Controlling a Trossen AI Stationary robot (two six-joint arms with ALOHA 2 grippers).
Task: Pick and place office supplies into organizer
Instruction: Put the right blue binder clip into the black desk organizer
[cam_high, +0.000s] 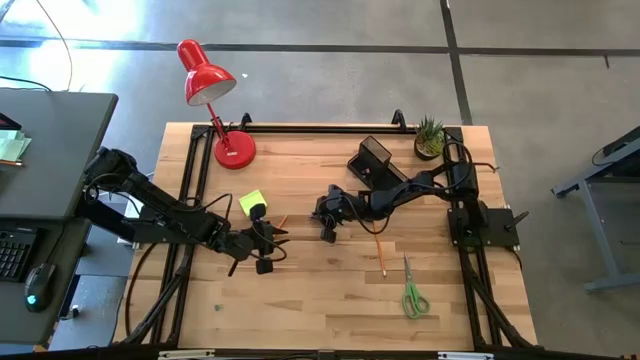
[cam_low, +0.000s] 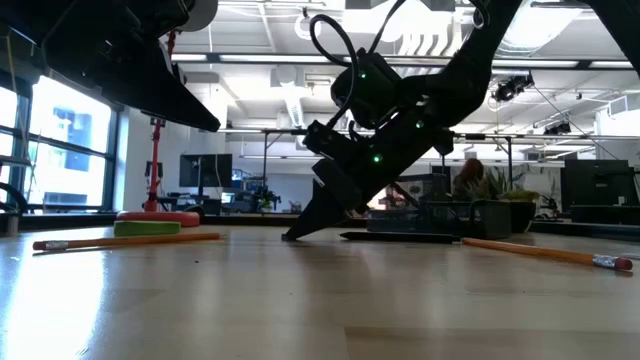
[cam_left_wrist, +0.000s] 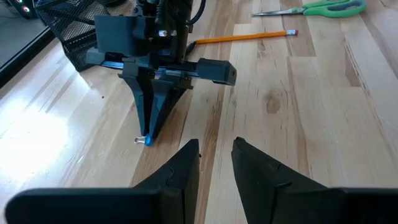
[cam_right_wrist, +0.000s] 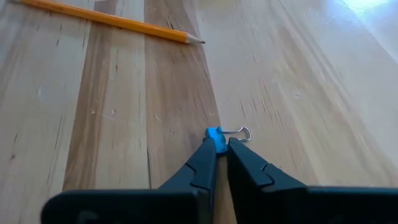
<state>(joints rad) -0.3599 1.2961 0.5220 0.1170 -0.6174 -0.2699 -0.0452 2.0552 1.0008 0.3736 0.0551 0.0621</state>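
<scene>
A small blue binder clip (cam_right_wrist: 214, 134) with a wire handle lies on the wooden table, and my right gripper (cam_right_wrist: 219, 147) is shut on it, near the table's middle (cam_high: 327, 232). My left gripper (cam_left_wrist: 216, 152) is open and empty, just left of it (cam_high: 262, 250). The yellow-green sticky-note block (cam_high: 252, 203) lies flat beyond the left gripper. One orange pencil (cam_high: 380, 256) and the green-handled scissors (cam_high: 413, 296) lie to the right. A second pencil (cam_right_wrist: 115, 20) lies ahead of the right fingers. The black mesh organizer (cam_high: 375, 160) stands toward the far edge. My right gripper pinches the blue body of the binder clip (cam_right_wrist: 215, 138) between its two fingertips. The fingers (cam_left_wrist: 149, 118) slant steeply down from above. The clip is at table level, its wire handle (cam_right_wrist: 243, 132) sticking out beyond the tips.
A red desk lamp (cam_high: 208, 85) stands at the far left corner, its base (cam_high: 235, 150) on the table. A small potted plant (cam_high: 430, 138) sits at the far right corner. A dark pen (cam_low: 400, 237) lies near the right gripper. Bare wood lies toward the near edge.
</scene>
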